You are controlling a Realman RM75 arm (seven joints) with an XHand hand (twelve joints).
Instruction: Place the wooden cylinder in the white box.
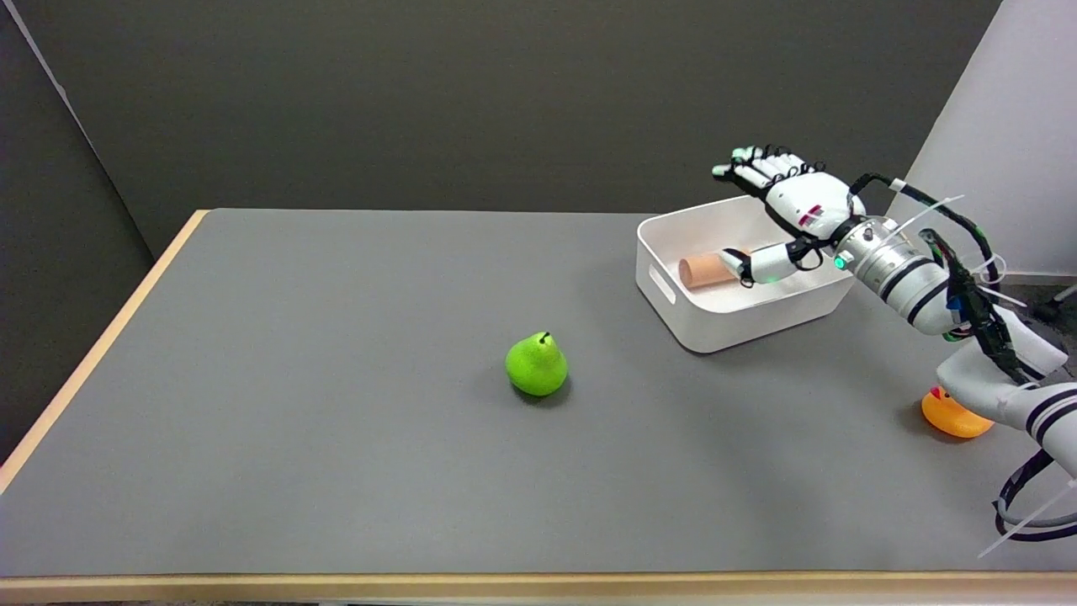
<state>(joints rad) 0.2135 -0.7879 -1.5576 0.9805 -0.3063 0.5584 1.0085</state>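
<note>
A robot's right hand [787, 220] hangs over the white box [730, 324] at the far right of a grey table [336, 421], its arm [925, 286] reaching in from the lower right. The fingers [761, 172] stretch out wide above the box's far rim, apart from one another and closed on nothing, while the thumb [757, 265] points down and left into the box. The wooden cylinder [705, 270] lies on its side on the box floor, its round end face turned toward the left wall. The thumb tip sits right at the cylinder's right end; whether the two touch cannot be told from this angle. The box has a slot handle cut into its left wall and sits slightly askew to the table's edges. A green pear [537, 364] stands upright near the table's middle, well apart from the box. An orange rubber duck [955, 414] rests on the table at the right edge, partly hidden behind the arm. Dark panels close off the scene behind the table.
</note>
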